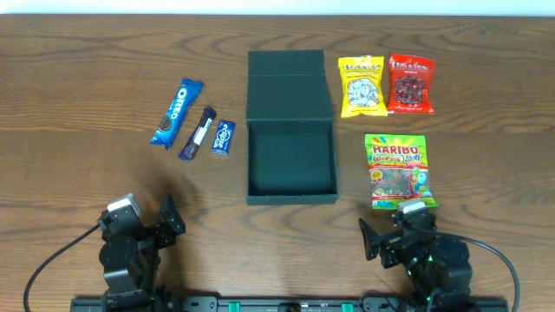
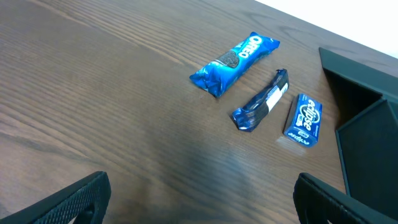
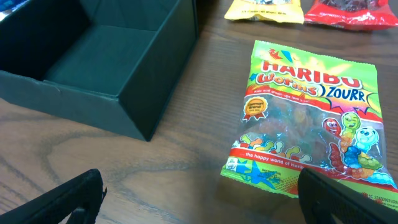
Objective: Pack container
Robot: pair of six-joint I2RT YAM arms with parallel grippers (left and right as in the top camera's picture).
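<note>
So the container (image 1: 290,160) sits open mid-table (image 1: 78,69), with the Haribo bag (image 3: 308,118) just right of it. Only the right wrist cam shows its "Zourr" print. The left gripper (image 2: 202,202) and right gripper (image 3: 205,199) both gape wide, holding nothing.

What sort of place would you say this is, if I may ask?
Probably a robot test bench: a wood-grain table, the left arm and right arm at its edge, a Haribo bag beside an open container.

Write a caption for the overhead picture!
Open, empty green container between an Oreo pack and a Haribo bag.
</note>
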